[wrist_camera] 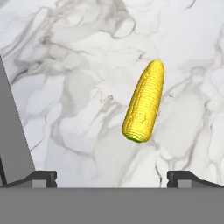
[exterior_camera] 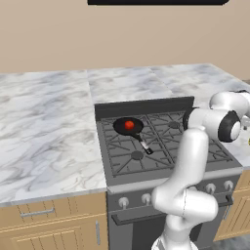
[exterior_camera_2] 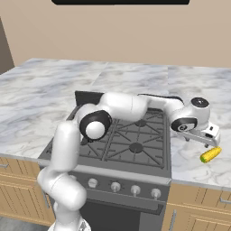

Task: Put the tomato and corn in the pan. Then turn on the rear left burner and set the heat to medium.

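The tomato [exterior_camera: 129, 125] lies inside the black pan [exterior_camera: 119, 128], which sits on the rear left burner's grate [exterior_camera: 110, 134], its handle pointing toward the stove front. The corn [exterior_camera_2: 210, 154] lies on the marble counter to the right of the stove. My gripper [exterior_camera_2: 210, 140] hangs just above the corn and is open. In the hand view the corn [wrist_camera: 144, 103] lies straight ahead, its greenish end nearest me, above and between my fingertips [wrist_camera: 183, 177]. The gripper [wrist_camera: 112, 177] has its jaws wide apart, and nothing sits between them.
The stove's dark side edge [wrist_camera: 13, 131] runs along the left of the hand view. A row of knobs [exterior_camera_2: 116, 186] lines the stove front. Marble counter [exterior_camera: 44, 132] stretches to both sides, and wooden cabinets stand below.
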